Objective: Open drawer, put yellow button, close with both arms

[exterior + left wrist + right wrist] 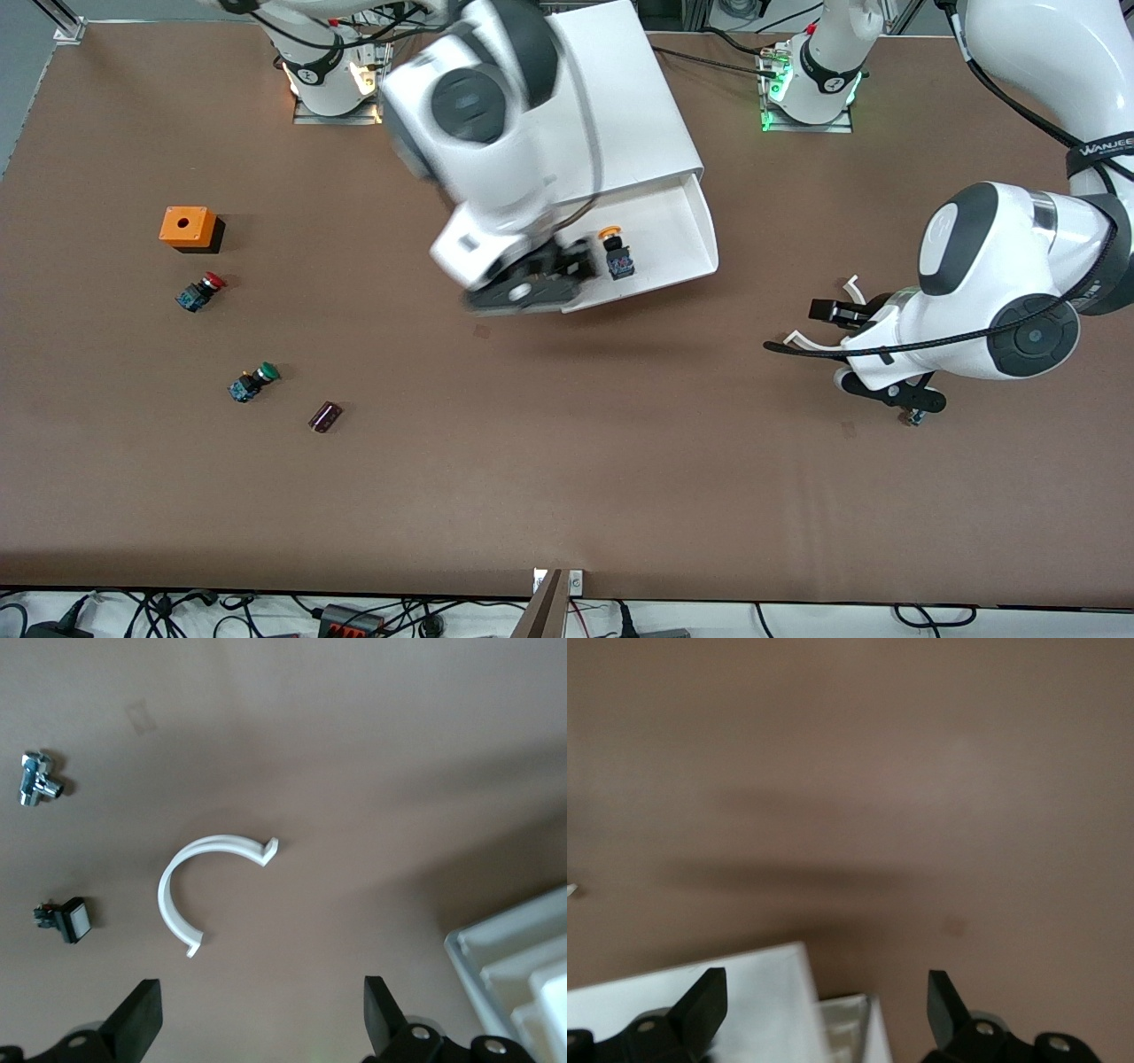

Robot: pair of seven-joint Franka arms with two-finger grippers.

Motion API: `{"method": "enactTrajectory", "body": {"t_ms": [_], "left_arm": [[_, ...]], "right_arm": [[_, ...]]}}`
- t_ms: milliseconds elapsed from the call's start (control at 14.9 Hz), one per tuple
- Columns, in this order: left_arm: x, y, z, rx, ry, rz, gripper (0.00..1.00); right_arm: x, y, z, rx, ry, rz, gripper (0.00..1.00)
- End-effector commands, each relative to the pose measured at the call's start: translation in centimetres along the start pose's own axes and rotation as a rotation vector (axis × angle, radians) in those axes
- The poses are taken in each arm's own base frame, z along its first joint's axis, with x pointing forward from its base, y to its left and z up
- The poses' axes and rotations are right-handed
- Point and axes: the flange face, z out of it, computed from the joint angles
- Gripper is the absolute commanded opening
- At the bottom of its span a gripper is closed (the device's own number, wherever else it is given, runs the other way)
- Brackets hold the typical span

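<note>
The white cabinet [620, 97] stands between the arms' bases. Its top drawer [700, 221] is pulled open toward the front camera. The yellow button [613, 252] lies inside the drawer, near its front. My right gripper [554, 276] is open and empty over the drawer's front corner toward the right arm's end, beside the button. The right wrist view shows its open fingers [700, 1010] over a white corner of the cabinet [726, 1001] and bare table. My left gripper [837, 346] is open and empty above the table toward the left arm's end, apart from the cabinet.
A white C-shaped clip [199, 890] lies under the left gripper, with a small metal fitting [37, 788] and a small switch [66, 920] nearby. An orange box [188, 228], the red button [201, 291], the green button [253, 381] and a dark cylinder [325, 416] lie toward the right arm's end.
</note>
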Motion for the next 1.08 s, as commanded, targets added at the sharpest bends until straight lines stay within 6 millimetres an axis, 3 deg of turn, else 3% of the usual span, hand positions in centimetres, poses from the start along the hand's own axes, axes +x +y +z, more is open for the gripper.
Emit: {"method": "enactTrajectory", "body": {"t_ms": [0, 135, 269, 404, 606, 740, 1010], "left_arm": [[0.6, 4.6, 0.1, -0.017, 0.056, -0.112, 1.0], [1.1, 7.9, 1.2, -0.062, 0.088, -0.205, 1.0], [1.2, 12.0, 2.3, -0.069, 0.127, -0.246, 1.0], [1.3, 15.2, 3.4, -0.081, 0.167, -0.281, 1.0], [1.3, 19.5, 5.7, -0.11, 0.221, -0.34, 1.0], [0.8, 21.9, 7.1, -0.108, 0.216, -0.372, 1.0], [-0.7, 24.8, 9.0, -0.093, 0.179, -0.394, 1.0]], "right_arm": [[3.4, 7.8, -1.7, -0.028, -0.026, -0.037, 1.0], [6.1, 14.2, -1.2, -0.035, -0.038, -0.043, 1.0], [7.5, 18.6, -1.2, -0.048, -0.041, -0.044, 1.0], [8.6, 23.9, -0.9, -0.061, -0.071, -0.034, 1.0], [9.4, 32.6, -1.9, -0.065, -0.113, 0.049, 1.0], [8.8, 35.0, -3.9, -0.076, -0.124, 0.041, 1.0], [7.5, 38.4, -7.5, -0.106, -0.133, 0.082, 1.0]]}}
